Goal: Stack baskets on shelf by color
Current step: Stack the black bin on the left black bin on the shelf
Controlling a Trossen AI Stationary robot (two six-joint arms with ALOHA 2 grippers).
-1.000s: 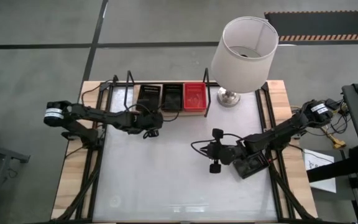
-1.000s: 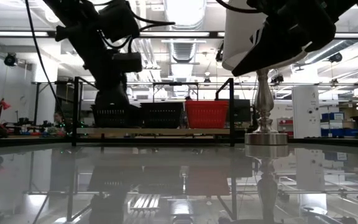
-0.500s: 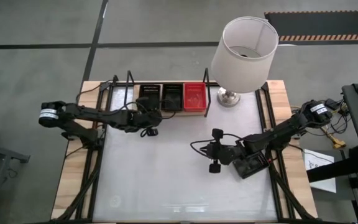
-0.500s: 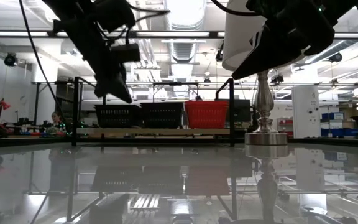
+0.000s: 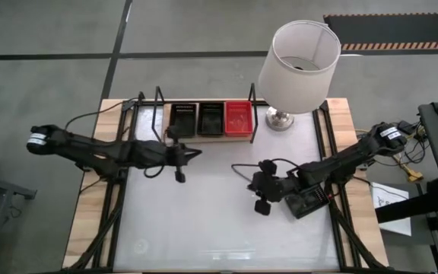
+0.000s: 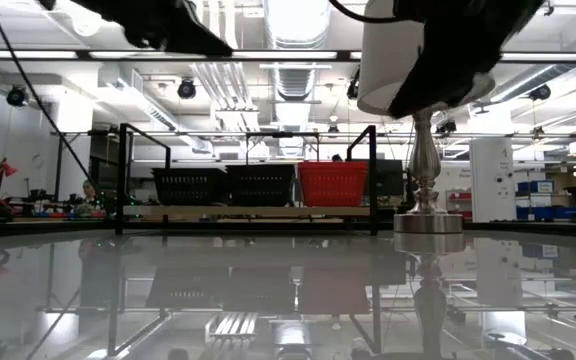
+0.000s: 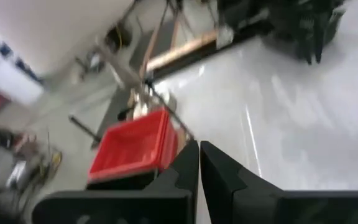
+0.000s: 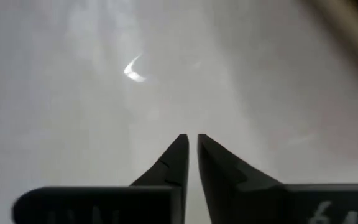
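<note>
Baskets, two black mesh (image 5: 196, 119) and one red plastic (image 5: 239, 119), row running lengthwise along the light-wood shelf (image 5: 204, 137).
I see both grippers' fingers nearly touching, empty: left gripper (image 5: 181, 176), right gripper (image 5: 258, 207).

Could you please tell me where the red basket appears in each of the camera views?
High view: red basket at the shelf's end nearest the lamp.
Low view: right of two black baskets, left of the lamp.
Left wrist view: beyond the fingers.
Right wrist view: not in it.
Shared landmark: the lamp.
</note>
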